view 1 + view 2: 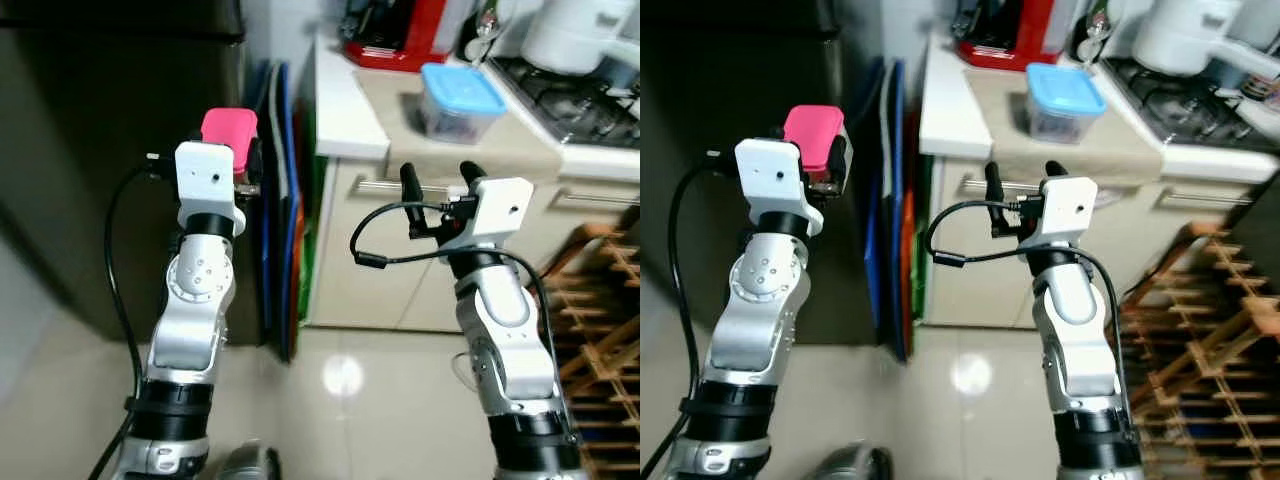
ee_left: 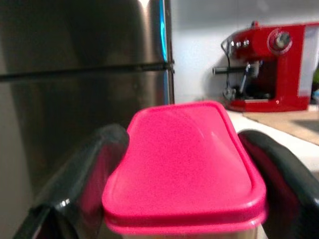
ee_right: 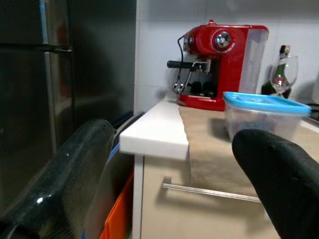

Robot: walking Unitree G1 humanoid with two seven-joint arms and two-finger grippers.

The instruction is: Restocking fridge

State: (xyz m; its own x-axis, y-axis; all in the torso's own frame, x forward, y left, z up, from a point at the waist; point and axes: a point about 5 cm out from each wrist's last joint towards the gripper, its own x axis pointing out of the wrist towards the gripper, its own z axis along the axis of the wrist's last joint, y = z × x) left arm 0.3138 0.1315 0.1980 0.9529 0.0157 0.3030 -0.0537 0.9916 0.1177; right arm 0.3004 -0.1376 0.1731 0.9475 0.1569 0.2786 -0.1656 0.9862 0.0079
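We're facing the dark steel fridge (image 1: 110, 150), door closed, on our left; white counter (image 1: 345, 110) with a drawer front just to its right, flat blue and orange boards (image 1: 285, 260) wedged in the gap between them; wooden rack (image 1: 600, 310) low on our right; red coffee machine (image 3: 219, 64) at the back of the counter; blue-lidded container (image 1: 460, 100) sits on the counter mat; left gripper (image 2: 184, 199) raised in front of the fridge, fingers clamped on the pink-lidded container (image 2: 184, 169); right gripper (image 1: 440, 180) raised before the drawer, fingers spread, holding nothing.
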